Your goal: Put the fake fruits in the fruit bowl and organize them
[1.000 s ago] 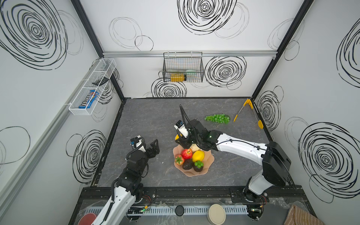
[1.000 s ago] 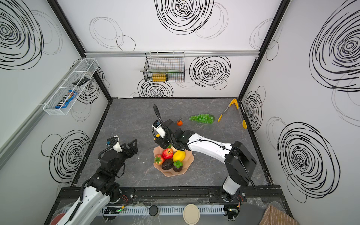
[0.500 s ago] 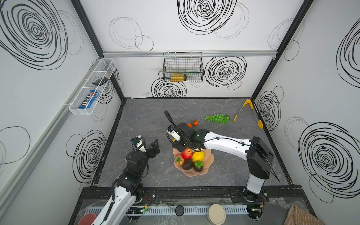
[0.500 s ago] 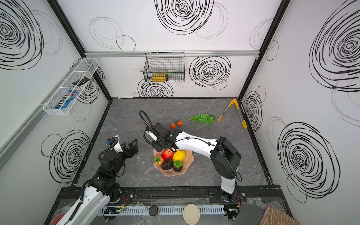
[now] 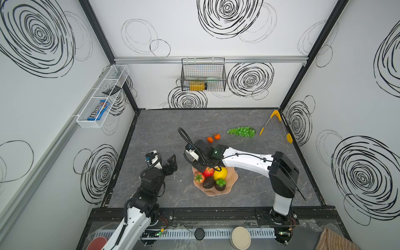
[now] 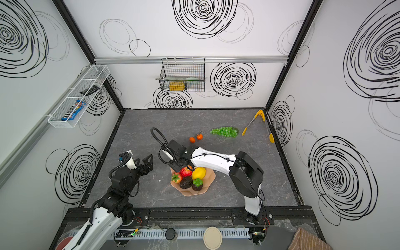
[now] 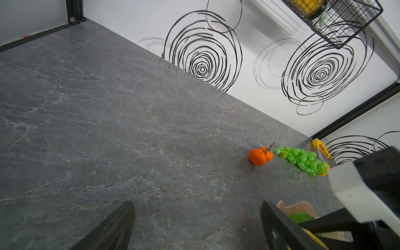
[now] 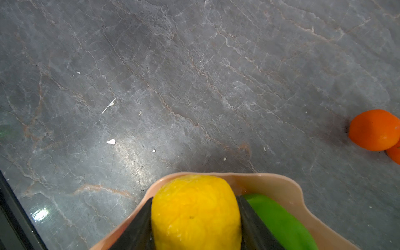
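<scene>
Right gripper [image 8: 194, 218]: jaws clamped on a yellow lemon [image 8: 195, 213], held low over the bowl's edge, probably to set it among the other fruit.
Bowl [image 8: 287, 190]: directly beneath it; a green fruit [image 8: 279, 220] lies beside the lemon.
Left gripper [image 5: 171, 165]: jaws wide apart, empty, idle beside the bowl.
Oranges [image 5: 213, 138], grapes [image 5: 241, 131]: beyond the right gripper, on the table.

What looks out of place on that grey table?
Two small oranges and a green grape bunch lie on the table, apart from the fruit bowl. Yellow-tipped tongs lie splayed by the right wall.
</scene>
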### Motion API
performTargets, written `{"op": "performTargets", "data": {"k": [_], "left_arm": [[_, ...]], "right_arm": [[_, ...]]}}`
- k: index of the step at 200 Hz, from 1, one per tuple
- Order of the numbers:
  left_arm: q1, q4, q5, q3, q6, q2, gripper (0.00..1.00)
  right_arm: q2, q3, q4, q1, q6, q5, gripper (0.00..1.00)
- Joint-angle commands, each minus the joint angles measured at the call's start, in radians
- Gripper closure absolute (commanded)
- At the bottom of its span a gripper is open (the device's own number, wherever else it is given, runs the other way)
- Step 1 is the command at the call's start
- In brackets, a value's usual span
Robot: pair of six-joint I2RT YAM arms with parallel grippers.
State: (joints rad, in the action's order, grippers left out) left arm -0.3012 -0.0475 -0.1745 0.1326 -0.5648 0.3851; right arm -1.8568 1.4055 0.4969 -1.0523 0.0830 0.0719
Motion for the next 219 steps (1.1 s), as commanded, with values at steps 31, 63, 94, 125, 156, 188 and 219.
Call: {"op": "performTargets", "data": {"k": [31, 63, 94, 125, 156, 188, 219], "left_arm": [[-0.007, -0.047, -0.020, -0.009, 0.013, -0.002, 0.05], [-0.007, -0.045, -0.022, -0.007, 0.015, -0.004, 0.05], [-0.007, -0.042, -0.022, -0.006, 0.015, -0.006, 0.05], [-0.009, -0.041, -0.020, -0.004, 0.015, -0.007, 0.05], [-0.009, -0.040, -0.022, -0.005, 0.015, -0.008, 0.05], [-0.009, -0.041, -0.023, -0.004, 0.017, -0.008, 0.05], [-0.010, -0.043, -0.025, -0.005, 0.017, -0.006, 0.05]], "right_arm": [[-0.012, 0.021, 0.040, -0.015, 0.007, 0.015, 0.43], [-0.018, 0.021, 0.044, -0.020, 0.007, 0.013, 0.42], [-0.021, 0.018, 0.044, -0.021, 0.008, -0.002, 0.41], [-0.029, 0.026, 0.059, -0.023, 0.012, 0.010, 0.40], [-0.028, 0.026, 0.059, -0.023, 0.012, 0.013, 0.39], [-0.027, 0.029, 0.058, -0.023, 0.014, 0.016, 0.37], [-0.024, 0.030, 0.054, -0.024, 0.014, 0.011, 0.35]]}}
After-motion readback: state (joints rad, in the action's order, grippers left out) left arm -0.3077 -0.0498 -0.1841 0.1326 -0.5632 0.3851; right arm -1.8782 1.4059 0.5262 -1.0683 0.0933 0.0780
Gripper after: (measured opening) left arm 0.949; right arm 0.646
